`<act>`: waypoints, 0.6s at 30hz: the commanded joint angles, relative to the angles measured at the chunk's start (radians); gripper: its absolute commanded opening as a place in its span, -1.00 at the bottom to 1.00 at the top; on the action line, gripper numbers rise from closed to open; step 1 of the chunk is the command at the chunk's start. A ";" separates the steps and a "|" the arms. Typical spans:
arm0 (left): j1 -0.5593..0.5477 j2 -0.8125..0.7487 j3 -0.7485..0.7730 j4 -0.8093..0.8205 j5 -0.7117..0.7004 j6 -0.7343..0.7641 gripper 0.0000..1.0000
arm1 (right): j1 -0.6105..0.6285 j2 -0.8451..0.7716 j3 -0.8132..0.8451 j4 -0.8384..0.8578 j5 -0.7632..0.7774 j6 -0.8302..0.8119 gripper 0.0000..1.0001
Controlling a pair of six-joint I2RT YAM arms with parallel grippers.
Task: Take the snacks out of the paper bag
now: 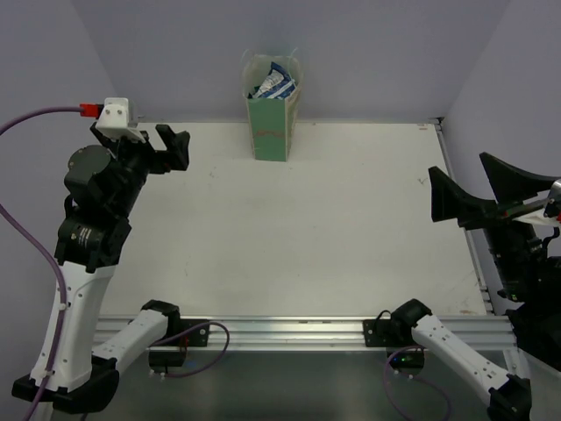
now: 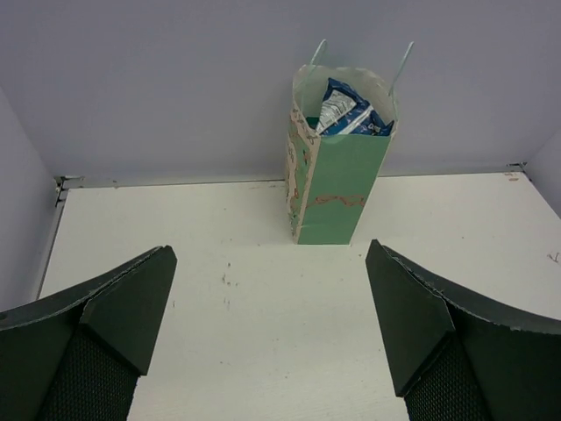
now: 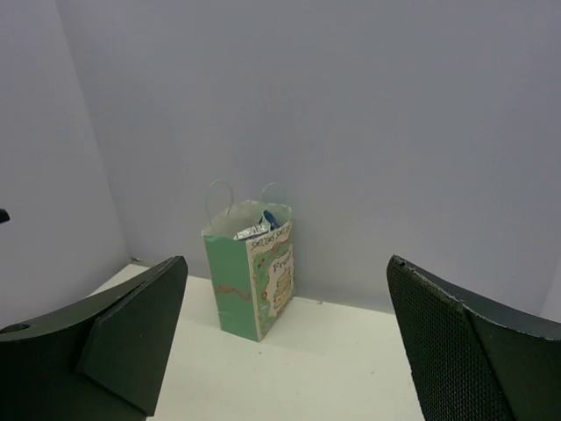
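Note:
The green paper bag [image 1: 270, 132] stands upright at the back middle of the white table, against the wall. Blue-and-white snacks [image 1: 273, 85] stick out of its open top; other packets are hidden inside. The left wrist view shows the bag [image 2: 337, 189] and snacks [image 2: 344, 114] straight ahead; the right wrist view shows the bag [image 3: 238, 281] with its printed side and the snacks [image 3: 261, 226]. My left gripper [image 1: 173, 147] is open and empty, raised at the left, well short of the bag. My right gripper [image 1: 478, 189] is open and empty at the table's right edge.
A pale wall runs close behind the bag. A metal rail [image 1: 289, 331] lines the table's near edge, and a strip [image 1: 458, 202] runs along its right edge. A purple cable [image 1: 35, 118] loops off the left arm.

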 commanded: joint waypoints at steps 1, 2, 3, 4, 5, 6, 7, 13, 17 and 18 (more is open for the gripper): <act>-0.004 0.002 0.001 0.018 0.021 -0.005 1.00 | 0.005 -0.005 -0.037 0.047 -0.010 0.014 0.98; -0.004 0.011 0.006 0.018 0.021 -0.005 1.00 | 0.005 -0.013 -0.048 0.055 -0.007 0.055 0.98; -0.004 0.017 0.009 0.017 0.021 -0.008 1.00 | 0.005 -0.018 -0.057 0.058 -0.002 0.064 0.98; -0.004 0.023 0.012 0.015 0.019 -0.011 1.00 | 0.005 -0.021 -0.066 0.055 -0.001 0.072 0.98; -0.004 0.032 0.015 0.018 0.019 -0.019 1.00 | 0.003 -0.018 -0.068 0.048 0.002 0.081 0.98; -0.004 0.050 0.020 0.027 0.022 -0.026 1.00 | 0.005 -0.012 -0.068 0.040 0.002 0.098 0.98; -0.004 0.063 0.023 0.032 0.027 -0.030 1.00 | 0.005 -0.004 -0.068 0.017 0.001 0.107 0.98; -0.004 0.234 0.077 0.112 0.032 -0.059 1.00 | 0.005 0.053 -0.127 -0.061 -0.069 0.173 0.98; -0.004 0.409 0.141 0.239 0.027 -0.086 1.00 | 0.005 0.073 -0.183 -0.083 -0.143 0.233 0.98; -0.004 0.437 0.149 0.268 0.029 -0.095 1.00 | 0.005 0.074 -0.206 -0.083 -0.174 0.241 0.98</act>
